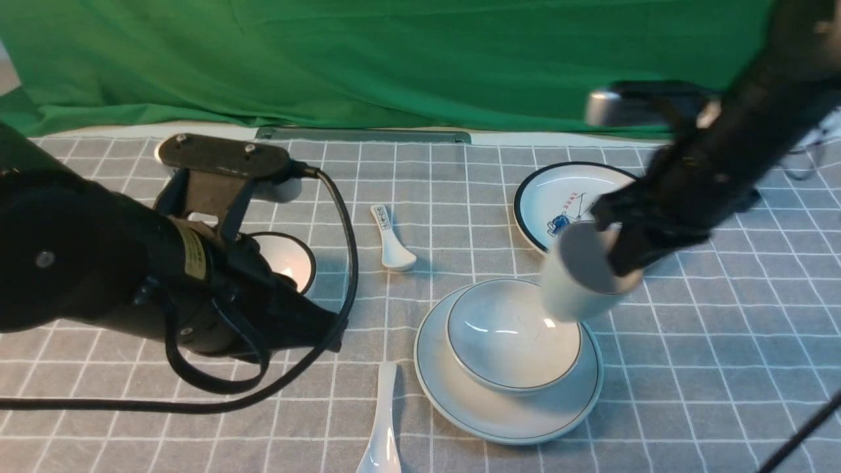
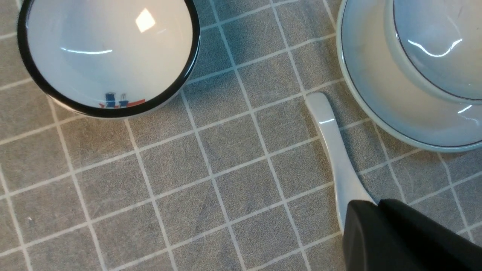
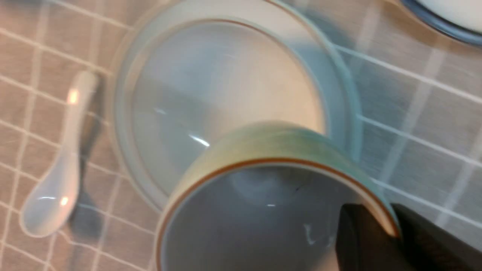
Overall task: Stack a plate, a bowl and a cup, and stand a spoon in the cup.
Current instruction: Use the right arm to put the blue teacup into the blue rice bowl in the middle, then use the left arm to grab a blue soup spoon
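Observation:
The pale plate (image 1: 499, 414) lies at the front centre with the shallow bowl (image 1: 512, 335) standing in it. My right gripper (image 1: 617, 256) is shut on the rim of the cup (image 1: 575, 282), one finger inside and one outside. The cup hangs tilted over the bowl's right edge. In the right wrist view the cup (image 3: 263, 203) partly covers the bowl (image 3: 226, 98). The plain spoon (image 1: 382, 427) lies on the cloth left of the plate. My left gripper (image 1: 332, 332) is shut and empty. In the left wrist view its tips (image 2: 376, 205) hide the wide end of the spoon (image 2: 331, 143).
A black-rimmed bowl (image 1: 286, 263) stands beside the left arm. A small spoon with printed marks (image 1: 391, 243) lies behind the stack. A black-rimmed plate with cartoon figures (image 1: 565, 203) sits at the back right, under the right arm. Green cloth hangs behind the table.

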